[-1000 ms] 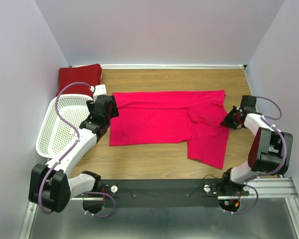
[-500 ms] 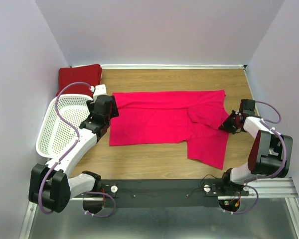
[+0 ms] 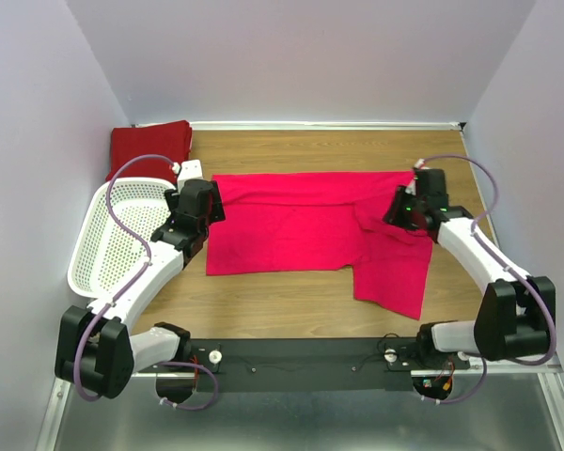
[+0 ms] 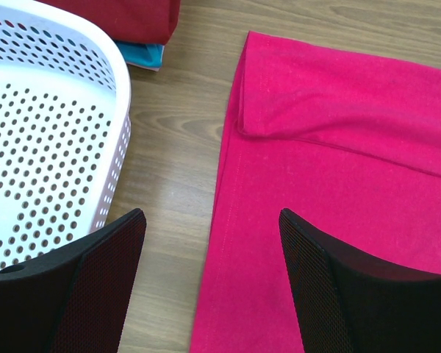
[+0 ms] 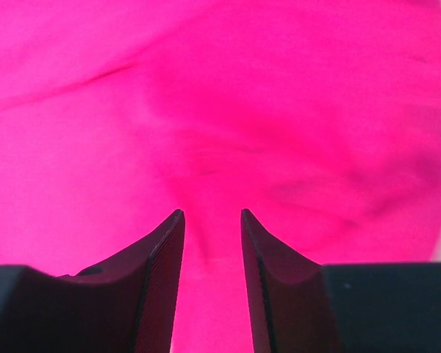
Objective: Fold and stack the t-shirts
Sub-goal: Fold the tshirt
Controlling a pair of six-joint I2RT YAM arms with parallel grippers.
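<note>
The bright crimson-pink t-shirt (image 3: 310,225) lies spread on the wooden table, its top edge folded down, one sleeve hanging toward the front right. My left gripper (image 3: 199,202) is open and empty, hovering over the shirt's left hem (image 4: 228,184). My right gripper (image 3: 404,209) hovers close over the shirt's right shoulder area (image 5: 228,110); its jaws stand a narrow gap apart with flat fabric showing between them. The darker red t-shirt (image 3: 150,146) lies folded at the back left; it also shows in the left wrist view (image 4: 125,15). A teal t-shirt edge (image 4: 143,55) peeks from under it.
The white perforated basket (image 3: 113,235) stands left of the pink shirt, close beside my left arm; its rim (image 4: 121,88) is just left of my left gripper. Walls close in the table at the back and both sides.
My right arm has swung up and left, from the shirt's right sleeve edge to above its right shoulder. The left arm and the shirts have not moved.
</note>
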